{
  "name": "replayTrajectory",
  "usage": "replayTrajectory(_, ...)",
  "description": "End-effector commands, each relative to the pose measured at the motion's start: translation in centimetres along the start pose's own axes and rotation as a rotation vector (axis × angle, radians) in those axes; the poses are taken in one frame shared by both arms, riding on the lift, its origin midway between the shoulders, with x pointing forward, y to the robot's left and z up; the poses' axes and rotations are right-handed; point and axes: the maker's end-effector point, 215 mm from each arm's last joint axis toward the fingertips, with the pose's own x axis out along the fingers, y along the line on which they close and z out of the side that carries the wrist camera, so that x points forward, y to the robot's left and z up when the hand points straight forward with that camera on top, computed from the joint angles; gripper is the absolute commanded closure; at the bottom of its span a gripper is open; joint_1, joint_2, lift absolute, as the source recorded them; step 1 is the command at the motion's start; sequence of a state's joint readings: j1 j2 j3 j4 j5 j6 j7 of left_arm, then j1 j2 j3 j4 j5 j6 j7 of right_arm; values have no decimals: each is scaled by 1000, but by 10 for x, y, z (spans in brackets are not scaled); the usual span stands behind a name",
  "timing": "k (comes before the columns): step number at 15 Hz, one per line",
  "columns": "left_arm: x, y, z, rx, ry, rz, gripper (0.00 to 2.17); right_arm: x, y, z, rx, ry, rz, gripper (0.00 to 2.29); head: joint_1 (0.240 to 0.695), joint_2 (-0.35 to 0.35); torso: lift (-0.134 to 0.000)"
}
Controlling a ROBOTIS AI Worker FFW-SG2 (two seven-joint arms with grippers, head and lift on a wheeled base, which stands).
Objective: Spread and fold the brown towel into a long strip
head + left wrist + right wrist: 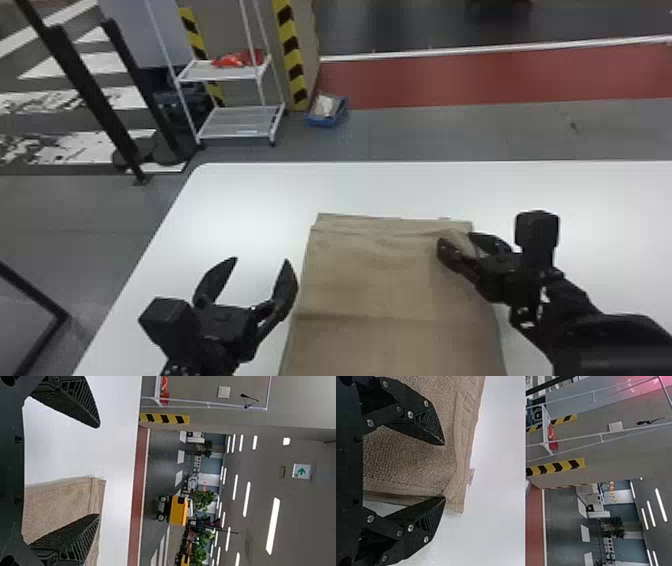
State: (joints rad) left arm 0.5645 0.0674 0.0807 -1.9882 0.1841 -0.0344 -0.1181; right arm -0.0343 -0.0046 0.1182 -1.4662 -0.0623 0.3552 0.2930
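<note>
Nearest us, the brown towel (380,280), one of it, runs away between the two grippers, laid broad and mostly flat, a crease crossing it, ripples toward its far end. And the left gripper (261,259), fingers spread wide, pinching nothing, sits just off the towel's left edge! A little farther out, the right gripper (454,239) is at the far right corner, its fingers parted too, one over the cloth, the other by the side edge, a loose fold between them. Spreading and squaring looks to be the step in hand, I'd say; the long strip is yet to be made. What's called for next? The right closing on that corner, the left finding the opposite one, then a level fold lengthwise. Beyond both grippers, one white tabletop (240,210); past it, one wheeled cart (235,134) ahead of the left gripper, and one blue bin (325,121) beside that cart.
</note>
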Motion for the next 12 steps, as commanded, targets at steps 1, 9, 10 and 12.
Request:
replayTrajectory(1,0,0,0,0,0,1,76,-1,0,2,-2,-4,0,464,695,180,-113)
replayTrajectory(9,0,0,0,3,1,-3,76,0,13,11,-18,-22,21,981,695,187,-113)
replayTrajectory(10,0,0,0,3,1,-3,76,-1,15,13,-20,-29,27,1180,695,189,-113)
replayTrajectory(12,0,2,-1,4,2,-3,76,-8,22,21,-26,-55,38,1301,695,194,-113)
